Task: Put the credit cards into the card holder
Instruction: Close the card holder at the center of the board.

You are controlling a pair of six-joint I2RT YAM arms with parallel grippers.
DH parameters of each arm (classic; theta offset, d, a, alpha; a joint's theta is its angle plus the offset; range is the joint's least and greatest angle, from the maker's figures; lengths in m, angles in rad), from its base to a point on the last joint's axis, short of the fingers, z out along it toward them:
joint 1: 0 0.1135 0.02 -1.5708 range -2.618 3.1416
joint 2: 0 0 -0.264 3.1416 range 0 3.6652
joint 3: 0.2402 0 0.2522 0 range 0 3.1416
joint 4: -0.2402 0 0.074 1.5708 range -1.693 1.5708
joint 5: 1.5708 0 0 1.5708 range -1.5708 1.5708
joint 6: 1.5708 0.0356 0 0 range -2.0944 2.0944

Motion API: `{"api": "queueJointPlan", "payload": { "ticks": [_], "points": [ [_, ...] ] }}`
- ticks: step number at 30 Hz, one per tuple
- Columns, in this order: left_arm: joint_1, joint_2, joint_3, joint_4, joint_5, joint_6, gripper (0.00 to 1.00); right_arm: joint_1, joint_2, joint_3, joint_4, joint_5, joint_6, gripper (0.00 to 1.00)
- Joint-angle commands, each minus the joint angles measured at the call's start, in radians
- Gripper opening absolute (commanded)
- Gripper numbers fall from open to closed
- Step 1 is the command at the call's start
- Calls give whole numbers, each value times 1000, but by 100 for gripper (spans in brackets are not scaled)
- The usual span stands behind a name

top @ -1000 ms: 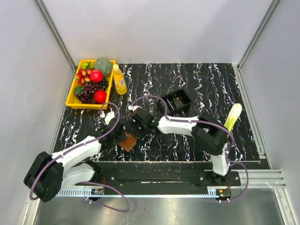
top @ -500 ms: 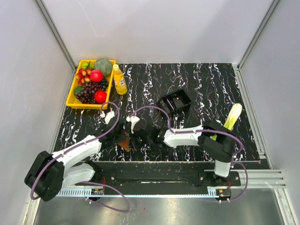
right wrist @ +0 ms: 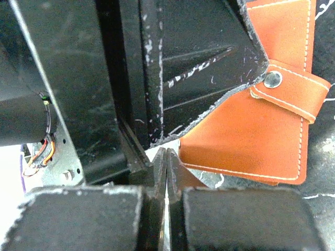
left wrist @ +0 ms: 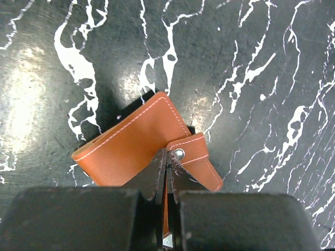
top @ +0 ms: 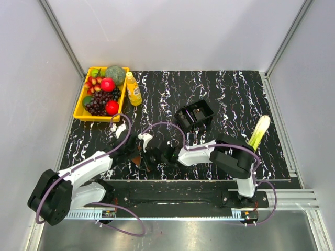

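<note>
The brown leather card holder (left wrist: 131, 141) lies on the black marble table, with its snap tab (left wrist: 198, 157) at its right side. My left gripper (left wrist: 166, 157) is shut on an edge of it, and leather shows between the jaws. The card holder also shows in the right wrist view (right wrist: 246, 141), and barely in the top view (top: 137, 160). My right gripper (right wrist: 166, 154) is shut, its tips at the holder's near corner, right beside the left gripper's finger (right wrist: 199, 68). I see no credit card clearly. The two grippers meet in the top view, left (top: 133, 152) and right (top: 152, 156).
An open black box (top: 194, 115) stands behind the grippers at mid table. A yellow tray (top: 78, 112) of fruit and an orange bottle (top: 133, 89) are at the back left. A pale green vegetable (top: 260, 130) lies at the right.
My right gripper has moved toward the near edge and left, to the card holder beside the left gripper. The left gripper has stayed in place.
</note>
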Motion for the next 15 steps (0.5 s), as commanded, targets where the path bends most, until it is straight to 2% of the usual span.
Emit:
{"api": "queueJointPlan", "payload": {
  "ticks": [1, 2, 4, 10, 12, 15],
  "points": [
    [0, -3, -13, -2, 43, -4, 0, -1, 56, 84, 40, -17, 13, 0],
    [0, -2, -12, 3, 44, 2, 0, -2, 59, 84, 66, -34, 16, 0],
    [3, 0, -12, 10, 52, 14, 0, 1, 44, 75, 73, 28, 39, 0],
    [8, 50, 2, 95, 127, 54, 0, -4, 117, 174, -122, 197, 105, 0],
    [9, 64, 1, 150, 152, 59, 0, -18, 101, 153, -147, 271, 130, 0],
    [10, 101, 8, 230, 170, 68, 0, -77, 68, 69, -128, 303, 199, 0]
  ]
}}
